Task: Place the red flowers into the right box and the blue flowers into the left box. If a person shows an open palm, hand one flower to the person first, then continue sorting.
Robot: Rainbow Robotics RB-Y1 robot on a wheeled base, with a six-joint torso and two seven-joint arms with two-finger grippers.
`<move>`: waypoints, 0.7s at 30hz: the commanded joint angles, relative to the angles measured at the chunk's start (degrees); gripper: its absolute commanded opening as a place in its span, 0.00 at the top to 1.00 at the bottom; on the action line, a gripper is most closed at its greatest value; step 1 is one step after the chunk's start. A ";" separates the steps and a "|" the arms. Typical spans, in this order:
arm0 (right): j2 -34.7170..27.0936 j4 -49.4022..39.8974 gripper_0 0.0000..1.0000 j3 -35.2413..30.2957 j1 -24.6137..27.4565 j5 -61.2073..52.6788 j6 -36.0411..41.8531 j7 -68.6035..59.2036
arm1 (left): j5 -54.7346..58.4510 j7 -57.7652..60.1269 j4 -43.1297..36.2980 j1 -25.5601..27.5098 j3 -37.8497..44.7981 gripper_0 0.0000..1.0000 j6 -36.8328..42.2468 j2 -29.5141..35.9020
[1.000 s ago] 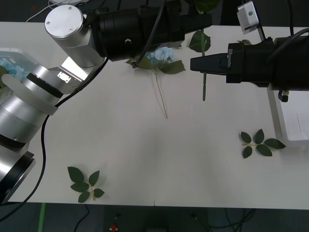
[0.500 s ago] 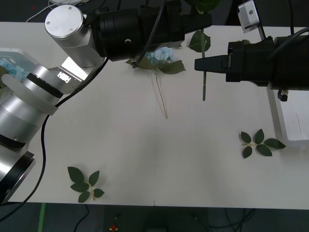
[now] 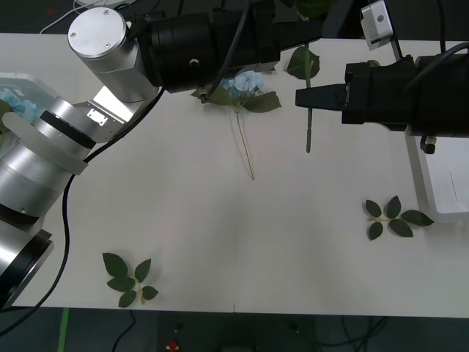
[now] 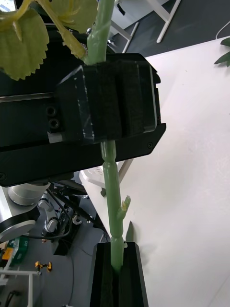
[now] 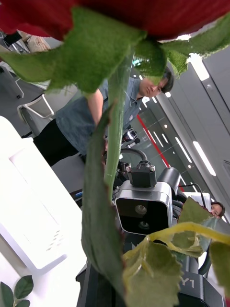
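The right wrist view showed both grippers clenched on one red flower's stem (image 4: 109, 177); the front view hid this. The left gripper (image 3: 311, 31) reached across the far table; the right gripper (image 3: 302, 98) gripped lower, also over the far table.

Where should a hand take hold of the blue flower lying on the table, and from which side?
Grip the blue flower on its bare lower stem, from straight above, fingers across it. That stem lies flat and thin with bare table either side; the head is fluffy and leafy. The left hand and right hand are both shut on a red flower.
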 commanded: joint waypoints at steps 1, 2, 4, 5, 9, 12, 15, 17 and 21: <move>1.58 -0.39 1.00 0.32 -2.27 -0.95 -0.91 2.85 | 0.73 -1.81 -0.75 0.50 -0.54 1.00 -0.45 1.74; 1.67 -0.39 1.00 0.23 -2.27 -1.13 -0.91 2.94 | 0.73 -1.81 -0.75 0.50 -0.54 1.00 -0.45 1.74; 1.67 -0.39 1.00 0.23 -2.27 -1.13 -0.91 2.94 | 0.73 -1.81 -0.75 0.50 -0.54 1.00 -0.45 1.74; 1.67 -0.39 1.00 0.32 -2.27 -1.13 -0.91 2.94 | 0.73 -1.81 -0.75 0.50 -0.54 0.63 -0.45 1.74; 1.85 -0.39 1.00 0.23 -2.27 -1.22 -0.91 3.12 | 0.73 -1.81 -0.75 0.50 -0.54 0.00 -0.45 1.74; 2.02 -0.39 1.00 0.32 -2.27 -1.22 -0.91 3.29 | 0.73 -1.81 -0.75 0.50 -0.54 0.00 -0.45 1.74; 2.11 -0.39 1.00 0.23 -2.27 -1.31 -0.91 3.29 | 0.73 -1.81 -0.75 0.50 -0.54 0.00 -0.45 1.74; 2.11 -0.39 1.00 0.32 -2.18 -1.31 -0.91 3.38 | 0.73 -1.81 -0.75 0.50 -0.54 0.00 -0.45 1.74; 2.11 -0.39 1.00 0.23 -2.18 -1.31 -0.91 3.56 | 0.73 -1.81 -0.75 0.50 -0.54 0.00 -0.45 1.74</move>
